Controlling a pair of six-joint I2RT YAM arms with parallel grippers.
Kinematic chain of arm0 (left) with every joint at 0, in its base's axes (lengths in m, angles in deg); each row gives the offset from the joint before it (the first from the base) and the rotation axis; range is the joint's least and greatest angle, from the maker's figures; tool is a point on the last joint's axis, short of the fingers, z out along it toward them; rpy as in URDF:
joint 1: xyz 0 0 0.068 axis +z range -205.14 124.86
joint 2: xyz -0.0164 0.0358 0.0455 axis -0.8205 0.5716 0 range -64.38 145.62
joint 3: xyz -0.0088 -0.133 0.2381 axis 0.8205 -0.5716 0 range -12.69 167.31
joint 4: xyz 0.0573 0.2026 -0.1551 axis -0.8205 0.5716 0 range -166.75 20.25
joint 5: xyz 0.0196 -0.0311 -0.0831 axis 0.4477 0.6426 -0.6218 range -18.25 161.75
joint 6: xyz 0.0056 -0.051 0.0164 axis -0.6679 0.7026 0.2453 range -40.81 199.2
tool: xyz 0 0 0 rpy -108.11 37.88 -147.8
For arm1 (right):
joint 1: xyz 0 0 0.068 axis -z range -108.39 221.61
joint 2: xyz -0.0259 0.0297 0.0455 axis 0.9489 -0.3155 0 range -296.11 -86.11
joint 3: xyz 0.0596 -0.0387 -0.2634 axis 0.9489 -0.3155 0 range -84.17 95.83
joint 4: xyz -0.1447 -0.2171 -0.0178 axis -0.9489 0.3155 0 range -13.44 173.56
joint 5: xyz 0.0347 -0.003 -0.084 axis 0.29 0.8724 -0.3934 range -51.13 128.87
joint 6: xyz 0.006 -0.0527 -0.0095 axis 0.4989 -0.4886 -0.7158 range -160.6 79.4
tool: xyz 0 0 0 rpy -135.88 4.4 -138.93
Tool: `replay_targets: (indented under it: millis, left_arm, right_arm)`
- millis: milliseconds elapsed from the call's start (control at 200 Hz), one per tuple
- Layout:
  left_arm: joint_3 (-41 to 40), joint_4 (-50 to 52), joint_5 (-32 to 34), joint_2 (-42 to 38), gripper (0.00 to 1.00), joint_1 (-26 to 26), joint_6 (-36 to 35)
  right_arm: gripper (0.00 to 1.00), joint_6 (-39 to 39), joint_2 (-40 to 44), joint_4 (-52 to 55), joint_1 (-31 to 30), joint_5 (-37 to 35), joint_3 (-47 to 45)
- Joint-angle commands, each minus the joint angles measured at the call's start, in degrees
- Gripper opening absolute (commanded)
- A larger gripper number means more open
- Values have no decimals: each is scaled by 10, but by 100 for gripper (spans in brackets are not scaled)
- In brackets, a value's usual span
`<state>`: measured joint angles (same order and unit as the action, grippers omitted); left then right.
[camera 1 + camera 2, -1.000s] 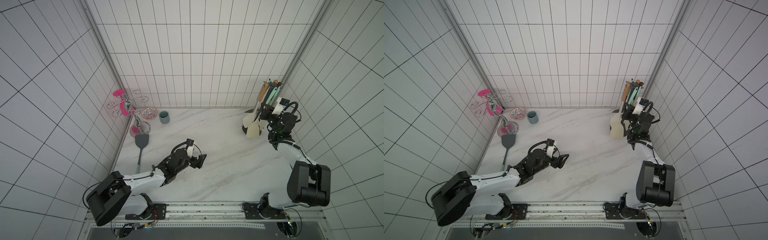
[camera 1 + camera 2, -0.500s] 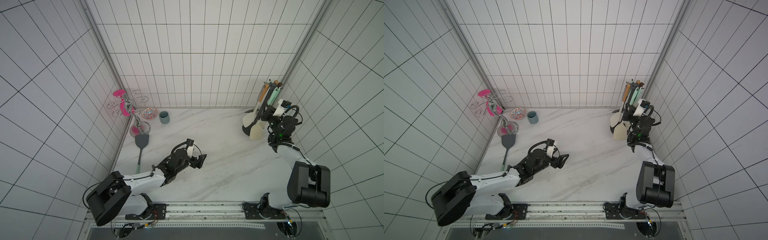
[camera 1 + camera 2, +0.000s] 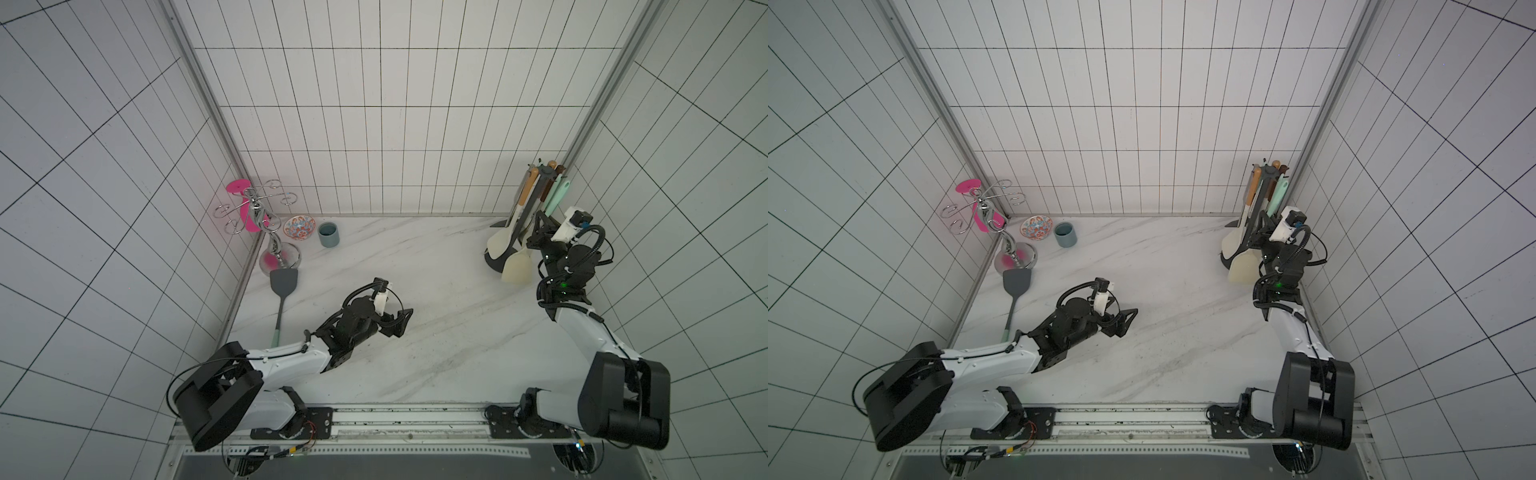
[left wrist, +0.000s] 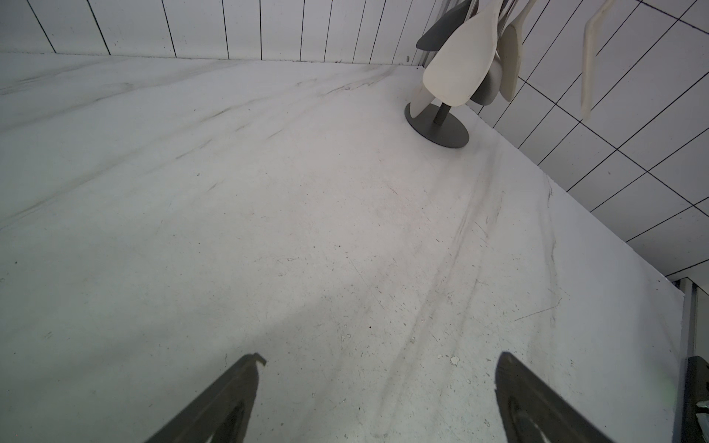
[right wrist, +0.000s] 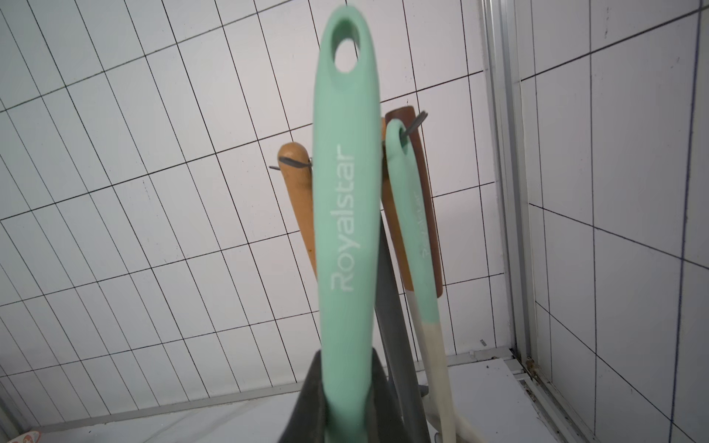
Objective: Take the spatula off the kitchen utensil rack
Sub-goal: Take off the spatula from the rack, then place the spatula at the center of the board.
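The spatula has a cream blade [image 3: 516,270] [image 3: 1245,268] and a mint green handle [image 5: 345,211]. My right gripper [image 3: 540,224] [image 3: 1262,222] [image 5: 345,368] is shut on that handle partway along it, beside the kitchen utensil rack [image 3: 530,212] [image 3: 1260,195], a dark grey pole [image 5: 387,307] on a round base [image 4: 437,124]. The handle's holed end reaches up beside the rack's hooks; I cannot tell whether it still hangs on one. Over the middle of the table, my left gripper [image 3: 401,326] [image 3: 1125,324] [image 4: 381,356] is open and holds nothing.
More utensils hang on the rack: a cream spoon [image 3: 500,245], wooden handles and a second mint handle [image 5: 414,230]. At the back left are a chrome stand [image 3: 257,216], a patterned bowl [image 3: 299,227] and a blue-grey cup [image 3: 328,235]. A dark spatula [image 3: 283,286] lies below them. The right wall is close.
My right gripper has drifted slightly toward the front and the right wall, and the cream blade has swung with it. The left arm has not moved.
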<state>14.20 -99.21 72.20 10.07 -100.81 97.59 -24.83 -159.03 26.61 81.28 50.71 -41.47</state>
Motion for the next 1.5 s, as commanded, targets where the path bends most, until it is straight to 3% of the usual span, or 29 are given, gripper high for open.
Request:
replay_targets:
  millis: [0, 290, 620, 915, 1020, 1114, 1194, 1329, 1499]
  left_arm:
    - [9, -6, 9, 4, 97, -1, -6]
    - [5, -6, 14, -8, 97, -1, -6]
    - [-41, -32, 31, -100, 97, -1, -2]
    - [-54, -49, 2, -134, 97, 3, 20]
    - [-69, -100, -88, -118, 97, 58, 76]
    - [-103, -224, -213, -80, 97, 145, 161]
    - [-116, -314, -284, -35, 97, 188, 218]
    - [-128, -463, -346, 40, 97, 210, 290]
    - [-124, -575, -384, 115, 96, 212, 346]
  right_arm:
    - [0, -12, 30, -34, -10, -18, -30]
    - [0, -49, 79, 54, -44, 22, -35]
    - [0, -174, 123, 239, -190, 52, -37]
    - [0, -295, 81, 430, -332, 69, 14]
    - [0, -340, 56, 487, -390, 44, 35]
    - [0, -369, 38, 515, -435, 28, 39]
    - [0, -391, 17, 547, -467, 28, 54]
    - [0, -420, -27, 593, -512, 7, 84]
    - [0, -434, -57, 614, -532, -9, 105]
